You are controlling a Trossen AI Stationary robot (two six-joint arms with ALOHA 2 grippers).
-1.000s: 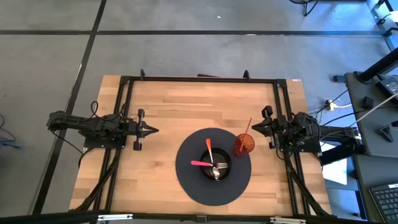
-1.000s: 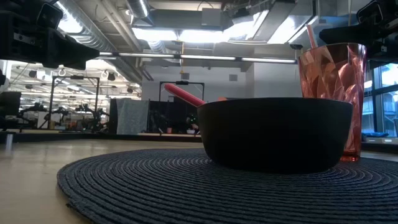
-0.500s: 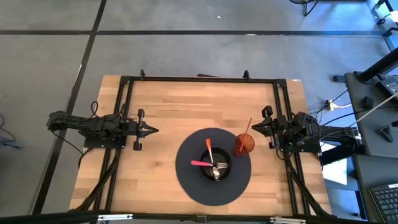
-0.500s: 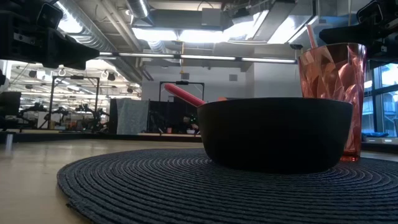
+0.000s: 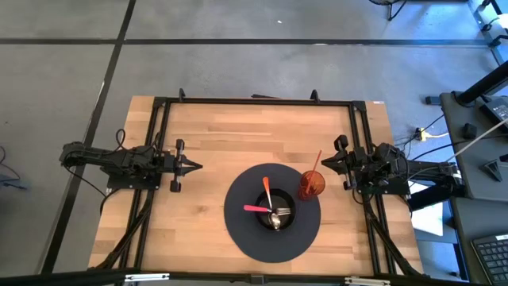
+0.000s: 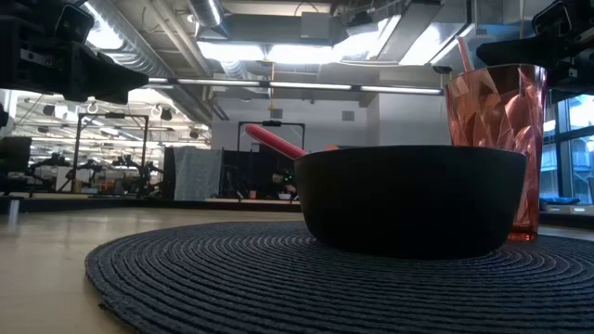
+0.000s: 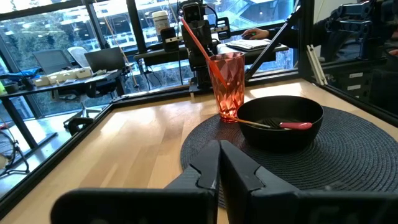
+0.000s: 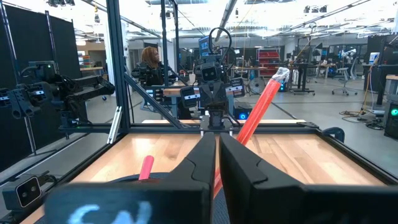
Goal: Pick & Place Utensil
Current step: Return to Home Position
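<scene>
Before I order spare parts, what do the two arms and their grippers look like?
The left arm and right arm are slender and black. The left gripper and right gripper each carry two tapered, wedge-shaped black fingers. Black cables loop along both.

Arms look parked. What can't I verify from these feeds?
Low view: the black bowl hides its contents; only the pink fork and a bit of the orange handle top the rim.
Right wrist view: the shut right gripper covers most of bowl and orange cup; just the orange straw and a pink tip show.
High view: utensil heads in the bowl are small but can be told apart.
Left wrist view: the shut left gripper covers the near edge of the placemat.
</scene>
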